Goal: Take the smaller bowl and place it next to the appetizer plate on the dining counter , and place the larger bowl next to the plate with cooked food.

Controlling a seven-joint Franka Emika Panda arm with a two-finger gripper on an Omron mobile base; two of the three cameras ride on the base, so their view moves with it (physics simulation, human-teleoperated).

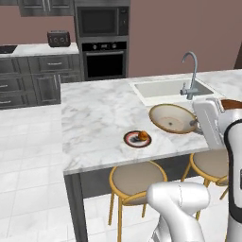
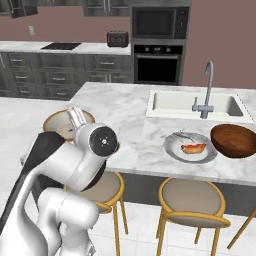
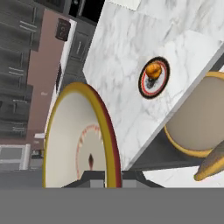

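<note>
Holding the small shallow cream-beige bowl with the tan rim (image 1: 172,118) by its edge, your tool (image 1: 197,124) is clamped tight on it, carrying it tilted above the white grey-veined marble desk (image 1: 99,113). The small round plate with the dark reddish rim and orange-brown food bits (image 1: 137,138) lies near, toward the desk's front edge. Level the bowl first, then lower it onto bare marble just beside that plate, not overlapping it, and release only once it rests flat.
</note>
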